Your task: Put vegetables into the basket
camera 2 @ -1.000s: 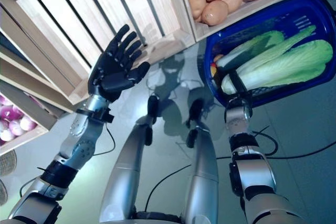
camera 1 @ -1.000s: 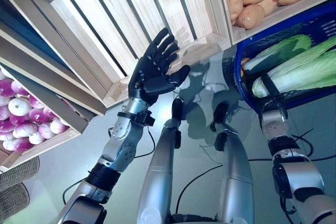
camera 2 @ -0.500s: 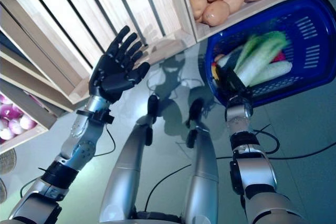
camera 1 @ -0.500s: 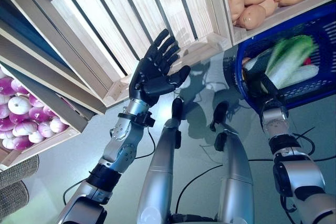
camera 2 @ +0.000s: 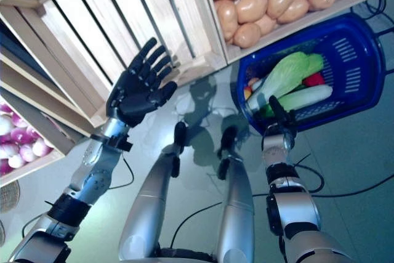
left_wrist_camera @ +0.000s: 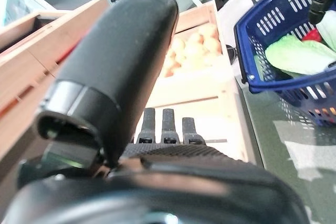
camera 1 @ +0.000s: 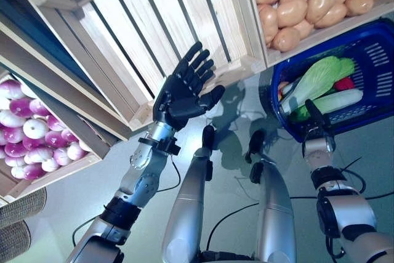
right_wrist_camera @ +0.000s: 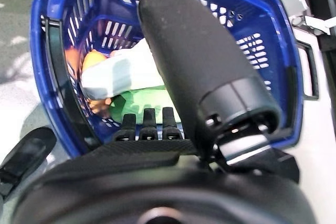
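Far left: we see purple and white onions (camera 1: 31, 137) in a wooden bin at the frame's left edge.
Centre-left: our left hand (camera 1: 181, 90) is raised before an empty slatted crate (camera 1: 154, 23), fingers spread and straight, holding nothing.
Upper right: potatoes (camera 1: 301, 1) fill the next crate.
Right: the blue basket (camera 2: 363, 53) holds a cabbage (camera 2: 284, 73), a pale long vegetable (camera 2: 305, 98) and something red.
Right hand (camera 2: 277, 118): at the basket's near rim; its fingers are spread open.
Room: open floor lies between both hands.
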You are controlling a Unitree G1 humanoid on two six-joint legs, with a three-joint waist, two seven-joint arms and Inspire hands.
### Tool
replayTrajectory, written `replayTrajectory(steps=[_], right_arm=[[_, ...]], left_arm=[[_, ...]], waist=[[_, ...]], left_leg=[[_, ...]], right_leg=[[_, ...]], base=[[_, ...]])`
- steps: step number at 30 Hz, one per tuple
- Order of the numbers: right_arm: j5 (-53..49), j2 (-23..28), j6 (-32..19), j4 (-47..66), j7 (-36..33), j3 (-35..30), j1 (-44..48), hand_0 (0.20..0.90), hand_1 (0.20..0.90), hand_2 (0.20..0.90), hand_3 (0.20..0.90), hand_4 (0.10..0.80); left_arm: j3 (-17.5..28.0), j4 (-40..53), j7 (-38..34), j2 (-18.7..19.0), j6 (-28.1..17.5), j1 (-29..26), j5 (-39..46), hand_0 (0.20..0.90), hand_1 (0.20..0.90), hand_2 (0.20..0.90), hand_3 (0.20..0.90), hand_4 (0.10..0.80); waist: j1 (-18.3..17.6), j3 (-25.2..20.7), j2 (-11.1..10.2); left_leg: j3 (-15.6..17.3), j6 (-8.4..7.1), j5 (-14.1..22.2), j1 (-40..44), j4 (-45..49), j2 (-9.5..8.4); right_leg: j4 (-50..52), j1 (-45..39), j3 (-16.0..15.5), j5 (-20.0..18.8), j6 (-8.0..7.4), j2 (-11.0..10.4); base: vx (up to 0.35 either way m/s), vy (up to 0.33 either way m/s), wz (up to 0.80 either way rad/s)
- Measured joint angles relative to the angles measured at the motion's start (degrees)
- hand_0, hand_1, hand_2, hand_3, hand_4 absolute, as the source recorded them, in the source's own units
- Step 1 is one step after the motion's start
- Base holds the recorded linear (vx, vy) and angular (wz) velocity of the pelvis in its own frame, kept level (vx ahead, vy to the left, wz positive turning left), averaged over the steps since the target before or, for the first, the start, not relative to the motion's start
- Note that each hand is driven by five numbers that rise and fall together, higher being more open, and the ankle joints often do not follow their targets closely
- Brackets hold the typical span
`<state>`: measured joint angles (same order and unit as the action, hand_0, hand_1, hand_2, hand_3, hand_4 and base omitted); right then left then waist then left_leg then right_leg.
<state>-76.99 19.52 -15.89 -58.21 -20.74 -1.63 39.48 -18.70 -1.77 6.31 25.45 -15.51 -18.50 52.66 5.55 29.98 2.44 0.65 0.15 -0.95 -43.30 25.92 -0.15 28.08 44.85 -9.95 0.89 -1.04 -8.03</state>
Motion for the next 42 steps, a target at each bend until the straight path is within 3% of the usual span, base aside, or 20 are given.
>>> replayTrajectory(steps=[4, 7, 15, 18, 20, 22, 26, 28, 32, 40, 42], right_arm=[[0.1, -1.2, -1.6, 1.9, 0.5, 0.0, -3.2, 0.900, 0.900, 0.900, 0.900, 0.800], [1.4, -3.4, -2.5, 5.2, 0.5, 0.3, -8.9, 0.900, 0.900, 0.900, 0.900, 0.800], [17.8, -4.7, -4.7, 21.3, 2.7, 3.5, -26.1, 0.900, 0.900, 0.900, 0.900, 0.800], [22.4, -4.8, -4.6, 23.1, 5.0, 4.9, -31.3, 0.900, 0.900, 0.900, 0.900, 0.800], [26.1, -4.9, -3.3, 25.5, 6.2, 5.2, -33.6, 0.900, 0.900, 0.900, 0.900, 0.800], [32.2, -4.3, -1.2, 27.8, 8.2, 7.2, -35.9, 0.900, 0.900, 0.900, 0.900, 0.800], [40.3, -3.8, 3.2, 29.1, 11.8, 9.7, -38.9, 0.900, 0.900, 0.900, 0.900, 0.800], [47.3, -1.4, 6.8, 29.2, 17.1, 13.3, -40.6, 0.900, 0.900, 0.900, 0.900, 0.800], [49.7, 0.1, 12.2, 28.6, 22.8, 17.3, -42.0, 0.900, 0.900, 0.900, 0.900, 0.800], [59.3, 0.7, 18.4, 16.6, 27.1, 20.3, -43.2, 0.900, 0.900, 0.900, 0.900, 0.800], [60.9, 0.2, 19.4, 12.4, 27.9, 20.8, -43.2, 0.900, 0.900, 0.900, 0.900, 0.800]], left_arm=[[0.1, -0.2, 1.5, 0.1, 0.3, 0.7, -0.1, 0.900, 0.900, 0.900, 0.900, 0.800], [0.3, -0.5, 2.1, 0.2, 2.2, 2.0, -0.2, 0.900, 0.900, 0.900, 0.900, 0.800], [3.7, -0.5, 8.5, 0.8, 6.7, 10.4, -2.7, 0.900, 0.900, 0.900, 0.900, 0.800], [3.8, -0.6, 12.1, 0.9, 9.4, 14.3, -6.0, 0.900, 0.900, 0.900, 0.900, 0.800], [3.5, -2.0, 14.0, 0.8, 10.2, 15.2, -9.6, 0.900, 0.900, 0.900, 0.900, 0.800], [3.2, -4.0, 15.1, 1.0, 11.4, 16.6, -12.7, 0.900, 0.900, 0.900, 0.900, 0.800], [2.4, -9.8, 20.3, 1.1, 14.8, 17.6, -13.7, 0.900, 0.900, 0.900, 0.900, 0.800], [-1.2, -13.9, 24.0, 1.6, 15.8, 18.5, -16.2, 0.900, 0.900, 0.900, 0.900, 0.800], [-6.9, -19.3, 26.4, 2.6, 16.1, 18.8, -22.3, 0.900, 0.900, 0.900, 0.900, 0.800], [-13.2, -27.6, 29.7, 3.0, 17.5, 17.6, -36.2, 0.900, 0.900, 0.900, 0.900, 0.800], [-14.5, -32.2, 29.4, 1.7, 17.9, 16.8, -39.0, 0.900, 0.900, 0.900, 0.900, 0.800]], waist=[[-0.1, 0.0, 0.0], [-0.3, 0.0, 0.0], [-2.4, -0.6, -0.2], [-3.3, -5.7, -1.1], [-4.1, -6.9, -1.5], [-5.1, -10.9, -1.9], [-6.2, -15.8, -1.9], [-6.8, -18.6, -1.9], [-7.5, -20.0, -2.2], [-7.8, -23.1, -2.5], [-7.9, -24.2, -2.6]], left_leg=[[0.7, 0.29, -0.5, 6.2, -3.8, 0.03], [1.4, 0.38, -1.0, 15.6, -8.6, 0.17], [3.2, 1.03, -1.1, 32.4, -19.2, 0.36], [3.6, 1.19, -1.3, 35.1, -22.9, 0.46], [4.6, 1.23, -1.4, 39.2, -25.0, 0.56], [5.0, 1.24, -1.4, 41.2, -27.1, 0.65], [6.0, 1.20, -1.4, 44.8, -30.0, 0.91], [6.4, 1.19, -1.4, 46.1, -30.8, 0.90], [6.6, 1.11, -1.3, 47.2, -31.0, 0.98], [8.1, 1.08, -1.3, 48.9, -31.0, 1.12], [8.7, 1.06, -1.2, 49.3, -31.0, 1.17]], right_leg=[[-3.3, -5.7, 0.1, -0.3, -0.46, 0.2], [-8.1, -14.7, 0.1, -1.1, -1.20, 0.7], [-19.2, -31.3, 0.2, -2.5, -2.80, 1.6], [-23.1, -33.8, 0.1, -3.0, -3.17, 2.2], [-25.0, -37.4, 0.0, -3.1, -3.25, 2.4], [-27.0, -39.2, 0.0, -3.3, -3.54, 2.7], [-29.7, -42.6, 0.0, -3.4, -3.75, 3.3], [-31.2, -43.8, 0.3, -3.8, -3.94, 3.5], [-32.4, -45.5, 0.2, -4.2, -3.88, 3.6], [-33.0, -46.5, 0.3, -4.8, -4.28, 3.5], [-33.0, -46.8, 0.3, -4.9, -4.36, 3.5]], base=[[0.067, 0.123, -0.10], [0.112, 0.112, -0.12], [0.162, 0.115, -0.10], [0.202, 0.097, -0.06], [0.188, 0.116, -0.17], [0.132, 0.094, -0.18], [0.086, 0.082, -0.08], [0.032, 0.034, -0.09], [0.020, 0.012, -0.01], [0.009, 0.006, -0.11], [0.036, -0.001, -0.12]])
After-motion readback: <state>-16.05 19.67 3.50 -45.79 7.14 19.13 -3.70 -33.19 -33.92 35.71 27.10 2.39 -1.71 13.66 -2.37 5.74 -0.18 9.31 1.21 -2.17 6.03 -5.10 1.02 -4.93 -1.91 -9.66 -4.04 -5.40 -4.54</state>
